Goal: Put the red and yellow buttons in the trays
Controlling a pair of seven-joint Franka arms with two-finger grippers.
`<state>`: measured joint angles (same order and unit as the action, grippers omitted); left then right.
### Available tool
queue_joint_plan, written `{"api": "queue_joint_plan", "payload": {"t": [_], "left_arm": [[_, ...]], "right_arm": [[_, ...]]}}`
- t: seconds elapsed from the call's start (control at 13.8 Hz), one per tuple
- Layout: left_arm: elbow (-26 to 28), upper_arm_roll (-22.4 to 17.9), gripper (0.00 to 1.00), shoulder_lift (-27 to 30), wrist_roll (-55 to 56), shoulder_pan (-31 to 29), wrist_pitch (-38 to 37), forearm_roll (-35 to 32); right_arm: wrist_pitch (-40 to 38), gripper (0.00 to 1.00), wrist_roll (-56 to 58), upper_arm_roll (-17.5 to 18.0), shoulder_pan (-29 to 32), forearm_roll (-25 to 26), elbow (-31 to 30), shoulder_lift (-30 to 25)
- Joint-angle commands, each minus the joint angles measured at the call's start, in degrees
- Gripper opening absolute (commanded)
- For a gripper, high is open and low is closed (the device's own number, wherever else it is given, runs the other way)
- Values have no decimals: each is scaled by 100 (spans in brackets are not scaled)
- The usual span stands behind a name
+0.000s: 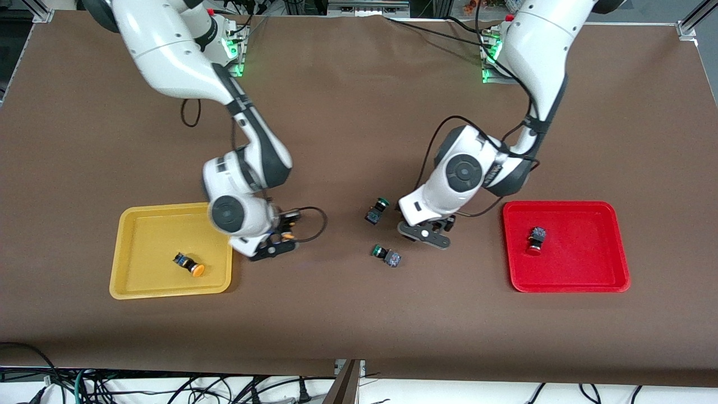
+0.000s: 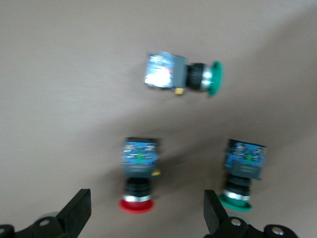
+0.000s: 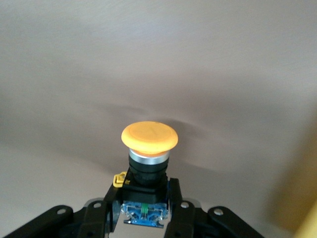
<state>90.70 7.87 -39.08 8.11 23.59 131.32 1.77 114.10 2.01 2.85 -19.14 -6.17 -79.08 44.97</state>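
My right gripper (image 1: 279,240) is shut on a yellow button (image 3: 148,144), just over the table beside the yellow tray (image 1: 151,235). Its fingers (image 3: 94,210) clamp the dark body, with the orange cap pointing outward. Another yellow button (image 1: 189,265) lies on its side in that tray. A red button (image 1: 535,240) lies in the red tray (image 1: 583,264). My left gripper (image 2: 146,213) hangs open above a second red button (image 2: 137,176), which lies on the table between the fingers (image 2: 77,213). In the front view the left hand (image 1: 426,234) hides this button.
Two green-capped buttons lie on the brown table near the left gripper, one (image 1: 377,210) farther from the front camera and one (image 1: 387,256) nearer. In the left wrist view one green-capped button is above the red one and the other to its right. Cables trail from both wrists.
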Motion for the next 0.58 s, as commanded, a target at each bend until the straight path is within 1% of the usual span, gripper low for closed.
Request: {"api": "queue_joint_plan", "payload": {"t": [0.0,0.07,0.15,0.22,0.29,0.44,0.51], "left_arm": [[-368,-58,100,-328,59,164,-63,-290],[-369,-58,100,-337,51,164,-63,-518],[-360,-58,100,-338,59,155,-63,-859],[-351,-49,100,-329,42,112,-63,-1098],[-342,-58,100,-329,16,94,-63,-1161],[-342,-58,100,-407,15,85,-28,-1170],[-333,-66,100,-469,24,93,163,-1170]], "right_arm": [[-327,19,1428,-388,261,195,-37,-295],[-423,19,2043,-661,296,178,-37,-287],[-398,19,2606,-820,418,125,-37,-252],[-346,19,2933,-813,672,90,-37,-217],[-301,19,3067,-778,831,46,-37,-121],[-266,20,3016,-769,815,-33,-55,-94],[-248,21,2998,-777,806,-42,-116,-85]]}}
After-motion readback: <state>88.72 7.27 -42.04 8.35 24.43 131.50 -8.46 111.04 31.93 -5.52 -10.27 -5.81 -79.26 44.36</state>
